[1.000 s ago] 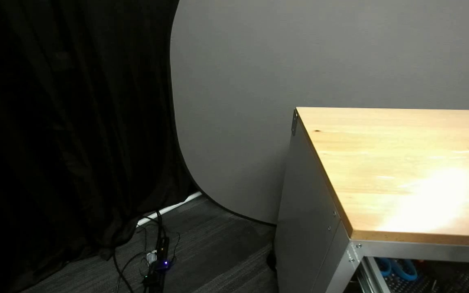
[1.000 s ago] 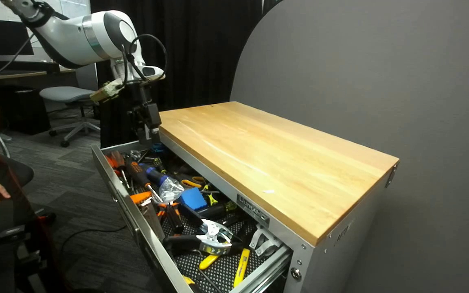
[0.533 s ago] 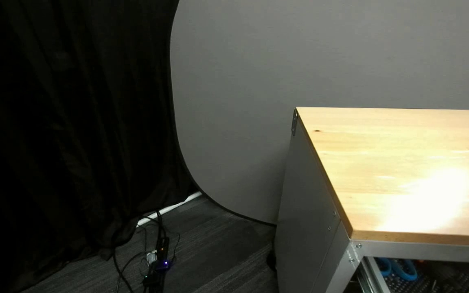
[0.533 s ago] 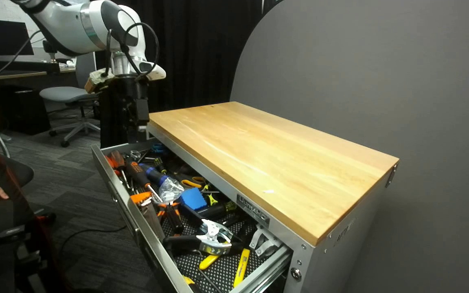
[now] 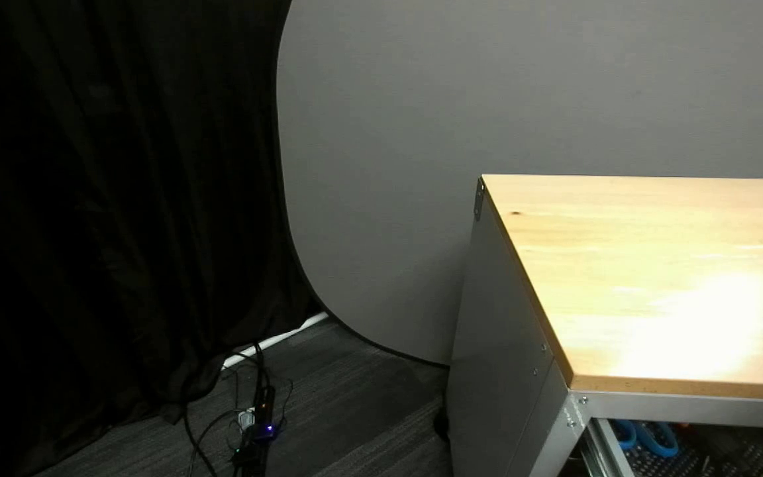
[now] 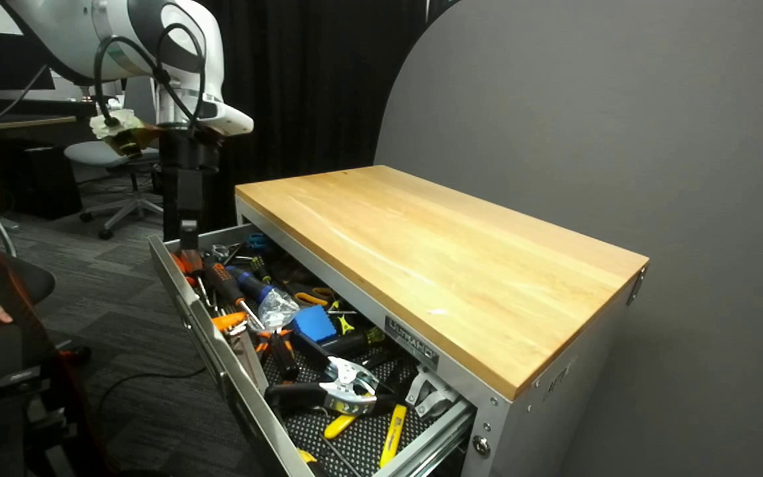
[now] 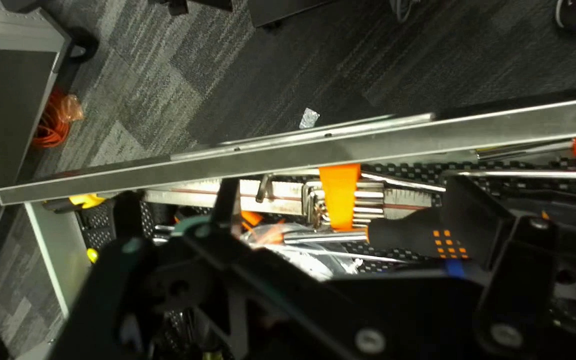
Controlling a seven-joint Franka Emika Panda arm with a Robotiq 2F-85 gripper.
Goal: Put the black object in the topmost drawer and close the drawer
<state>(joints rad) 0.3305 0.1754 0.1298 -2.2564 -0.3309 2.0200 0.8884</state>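
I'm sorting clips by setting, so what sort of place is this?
Most likely a robotics lab or workshop, though I can't be sure: there's a robot arm, an open drawer crowded with hand tools, and an office chair in the background.

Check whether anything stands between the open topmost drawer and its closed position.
Possibly the end effector: in an exterior view it hangs over the open topmost drawer, between the drawer's front and the wooden top. How low it reaches, and whether any tools inside stand too high, the pictures do not settle.
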